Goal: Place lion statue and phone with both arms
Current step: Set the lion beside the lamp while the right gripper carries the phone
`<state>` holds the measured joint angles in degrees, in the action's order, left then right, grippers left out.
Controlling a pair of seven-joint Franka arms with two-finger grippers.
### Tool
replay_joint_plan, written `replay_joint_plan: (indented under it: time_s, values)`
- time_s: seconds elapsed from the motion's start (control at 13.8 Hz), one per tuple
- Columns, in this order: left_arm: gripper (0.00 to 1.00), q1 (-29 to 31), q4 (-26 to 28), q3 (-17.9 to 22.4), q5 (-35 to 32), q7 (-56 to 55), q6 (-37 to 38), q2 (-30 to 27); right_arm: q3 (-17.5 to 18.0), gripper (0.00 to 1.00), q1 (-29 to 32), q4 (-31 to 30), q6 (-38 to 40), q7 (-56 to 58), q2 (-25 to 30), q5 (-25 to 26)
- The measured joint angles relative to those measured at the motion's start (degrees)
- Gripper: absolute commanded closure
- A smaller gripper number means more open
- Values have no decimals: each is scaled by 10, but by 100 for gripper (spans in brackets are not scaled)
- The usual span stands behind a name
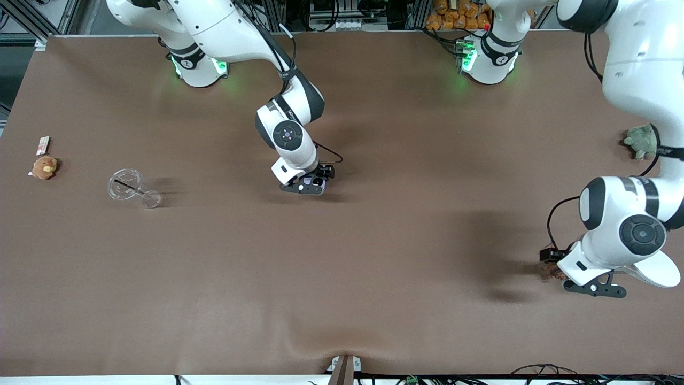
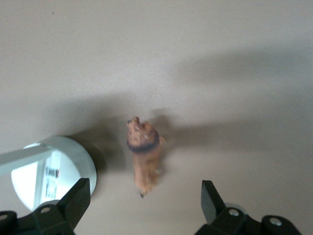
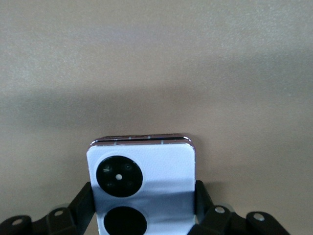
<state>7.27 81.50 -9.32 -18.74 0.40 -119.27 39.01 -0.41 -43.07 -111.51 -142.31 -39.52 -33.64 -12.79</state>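
Observation:
In the right wrist view the pale lavender phone (image 3: 142,164) shows two round black camera circles, and the fingers press on both its sides. My right gripper (image 3: 144,208) is shut on it, low over the middle of the table (image 1: 374,240). From the front, that right gripper (image 1: 311,185) covers most of the phone (image 1: 316,182). The small orange-brown lion statue (image 2: 143,156) lies on the table just ahead of my left gripper (image 2: 144,203), which is open, its fingers wide apart and touching nothing. In the front view the lion statue (image 1: 550,272) is half hidden under the left gripper (image 1: 556,264), near the left arm's end.
A clear glass (image 1: 131,188) lies on its side toward the right arm's end. A round brown plush toy (image 1: 44,167) and a small packet (image 1: 43,144) sit close to that end's edge. A green plush turtle (image 1: 641,140) sits at the left arm's end.

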Motion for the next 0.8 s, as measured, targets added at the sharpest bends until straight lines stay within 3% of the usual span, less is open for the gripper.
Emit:
replay_joint_plan:
  time_s: [0.29,0.51,0.8]
  values:
    - [0,0,-5,-37,23,-1,137,-89,-39,100,15,15,130,14,44,0]
    - [0,-1,-4,-48,66,-5,219,-154,-52,100,79,13,225,67,101,0]
    - [0,-33,27,-31,129,-28,262,-240,-56,100,179,-18,250,194,133,0]
